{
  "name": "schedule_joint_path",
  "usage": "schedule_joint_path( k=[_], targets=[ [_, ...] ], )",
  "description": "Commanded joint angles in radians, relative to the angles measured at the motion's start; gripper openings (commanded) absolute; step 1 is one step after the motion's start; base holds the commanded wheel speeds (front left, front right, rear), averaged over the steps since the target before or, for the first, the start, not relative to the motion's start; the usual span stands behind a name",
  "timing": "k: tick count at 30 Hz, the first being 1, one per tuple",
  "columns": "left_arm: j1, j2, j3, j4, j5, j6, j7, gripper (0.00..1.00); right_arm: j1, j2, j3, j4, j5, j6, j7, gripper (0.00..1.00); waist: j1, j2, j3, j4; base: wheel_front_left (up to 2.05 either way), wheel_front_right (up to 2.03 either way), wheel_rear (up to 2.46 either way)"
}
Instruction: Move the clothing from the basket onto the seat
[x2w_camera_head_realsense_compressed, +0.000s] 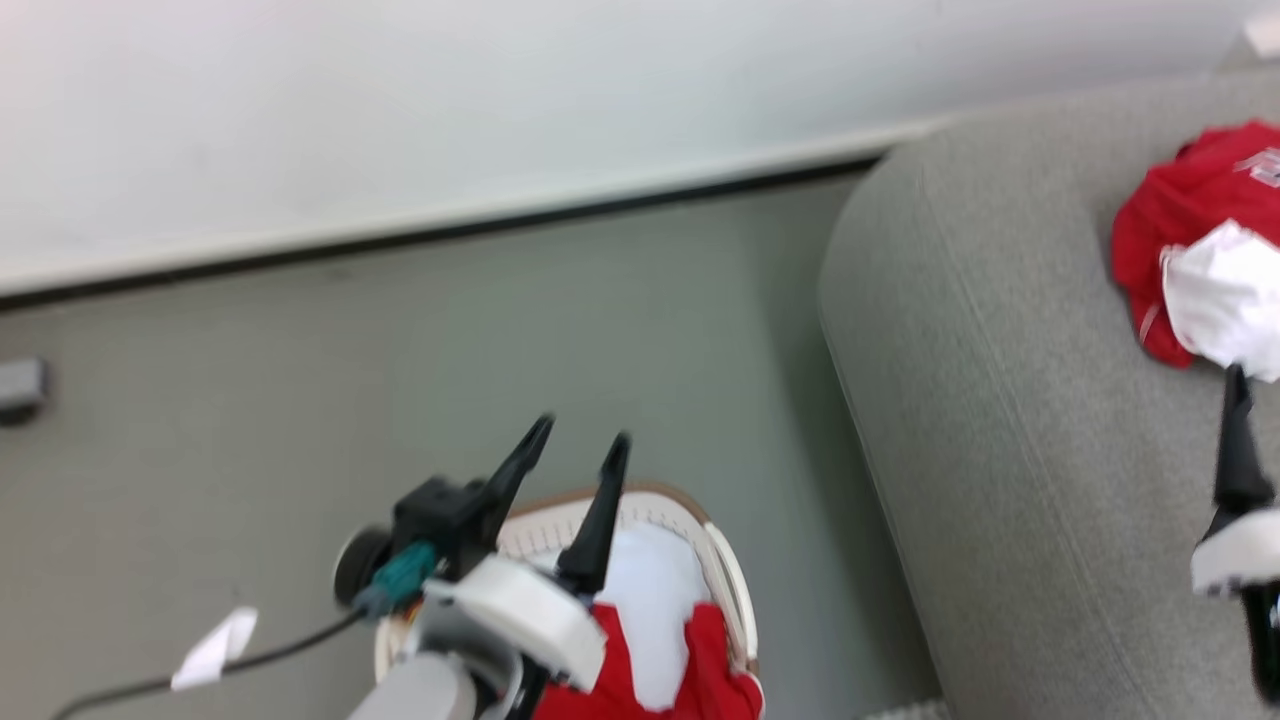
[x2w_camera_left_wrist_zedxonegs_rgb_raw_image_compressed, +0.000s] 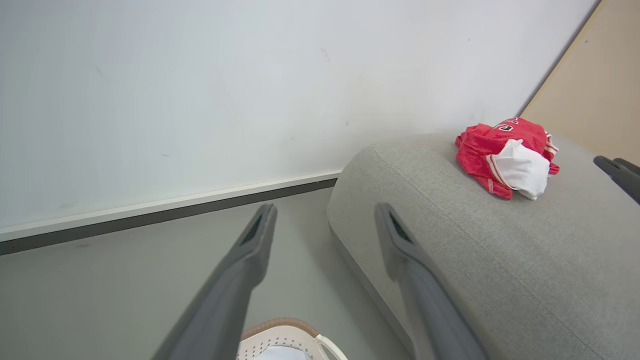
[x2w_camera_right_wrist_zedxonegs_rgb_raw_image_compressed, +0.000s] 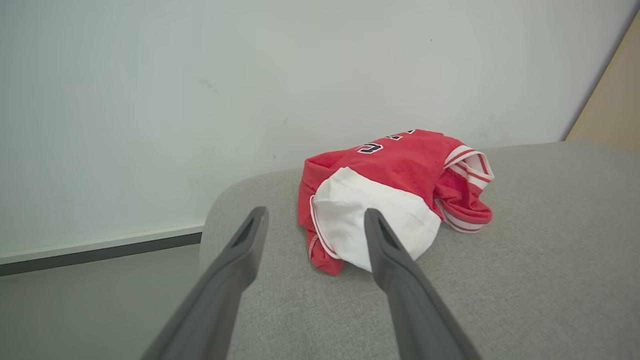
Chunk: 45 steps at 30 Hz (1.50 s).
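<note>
A crumpled piece of red and white clothing (x2w_camera_head_realsense_compressed: 1190, 205) lies on the light grey seat (x2w_camera_head_realsense_compressed: 1000, 400), free of both grippers. My right gripper (x2w_camera_right_wrist_zedxonegs_rgb_raw_image_compressed: 315, 220) hovers open just short of that clothing (x2w_camera_right_wrist_zedxonegs_rgb_raw_image_compressed: 400, 160), over the seat (x2w_camera_right_wrist_zedxonegs_rgb_raw_image_compressed: 525, 280); one of its dark fingers (x2w_camera_head_realsense_compressed: 1238, 400) shows at the right edge of the head view. More red clothing (x2w_camera_head_realsense_compressed: 715, 665) with a white patch lies in the cream basket (x2w_camera_head_realsense_compressed: 640, 495) on the floor. My left gripper (x2w_camera_head_realsense_compressed: 580, 440) stands open and empty above the basket (x2w_camera_left_wrist_zedxonegs_rgb_raw_image_compressed: 280, 325), left of the seat (x2w_camera_left_wrist_zedxonegs_rgb_raw_image_compressed: 500, 250).
Grey floor runs between the basket and the white wall with its dark baseboard (x2w_camera_head_realsense_compressed: 450, 225). A dark cable with a white tag runs from my left gripper to the lower left. A small grey object (x2w_camera_head_realsense_compressed: 20, 388) sits at the far left.
</note>
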Motion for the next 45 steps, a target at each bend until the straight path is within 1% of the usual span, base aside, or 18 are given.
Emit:
schedule_joint_path(
  k=[1, 6, 11, 18, 19, 23, 26, 30, 36, 39, 45],
  targets=[
    [0.046, 0.004, 0.012, 0.017, -0.021, 0.009, -0.026, 1.0, 0.062, 0.003, 0.008, -0.049, 0.002, -0.002, -0.004, 1.0, 0.0002, 0.0, -0.09, 0.041, 0.0, 0.0, 0.0],
    [0.125, 0.014, 0.038, 0.06, -0.045, 0.03, -0.084, 1.0, 0.188, 0.024, 0.029, -0.168, -0.022, -0.002, -0.003, 1.0, 0.0002, 0.0, -0.18, 0.076, 0.0, 0.0, 0.0],
    [0.185, 0.023, 0.058, 0.101, -0.058, 0.042, -0.125, 1.0, 0.283, 0.06, 0.053, -0.239, -0.042, -0.002, -0.003, 1.0, 0.0002, 0.0, -0.24, 0.108, 0.0, 0.0, 0.0],
    [0.228, 0.017, 0.08, 0.13, -0.036, 0.051, -0.159, 1.0, 0.377, 0.115, 0.07, -0.291, -0.056, -0.002, -0.003, 1.0, 0.0002, 0.0, -0.275, 0.164, 0.0, 0.0, 0.0],
    [0.228, 0.017, 0.08, 0.13, -0.036, 0.051, -0.159, 1.0, 0.377, 0.115, 0.07, -0.291, -0.056, -0.002, -0.003, 1.0, 0.0002, 0.0, -0.275, 0.164, 0.0, 0.0, 0.0],
    [0.259, 0.013, 0.1, 0.142, -0.013, 0.042, -0.166, 1.0, 0.423, 0.143, 0.078, -0.297, -0.073, -0.002, -0.003, 1.0, 0.0002, 0.0, -0.298, 0.185, 0.0, 0.0, 0.0],
    [0.282, 0.009, 0.137, 0.122, 0.023, 0.032, -0.166, 1.0, 0.451, 0.155, 0.095, -0.297, -0.091, -0.002, -0.003, 1.0, 0.0002, 0.0, -0.307, 0.192, 0.0, 0.0, 0.0],
    [0.324, -0.012, 0.191, 0.105, 0.068, 0.013, -0.165, 1.0, 0.472, 0.168, 0.12, -0.28, -0.104, -0.002, -0.003, 1.0, 0.0002, 0.0, -0.315, 0.197, 0.0, 0.0, 0.0],
    [0.361, -0.043, 0.259, 0.123, 0.12, -0.026, -0.166, 1.0, 0.473, 0.172, 0.147, -0.258, -0.091, -0.002, -0.003, 1.0, 0.0002, 0.0, -0.316, 0.2, 0.0, 0.0, 0.0],
    [0.372, -0.058, 0.291, 0.134, 0.142, -0.038, -0.166, 1.0, 0.464, 0.172, 0.16, -0.248, -0.081, -0.002, -0.003, 1.0, 0.0002, 0.0, -0.315, 0.204, 0.0, 0.0, 0.0],
    [0.38, -0.086, 0.338, 0.144, 0.174, -0.07, -0.166, 1.0, 0.456, 0.172, 0.178, -0.24, -0.063, -0.002, -0.003, 1.0, 0.0002, 0.0, -0.316, 0.208, 0.0, 0.0, 0.0]
  ],
)
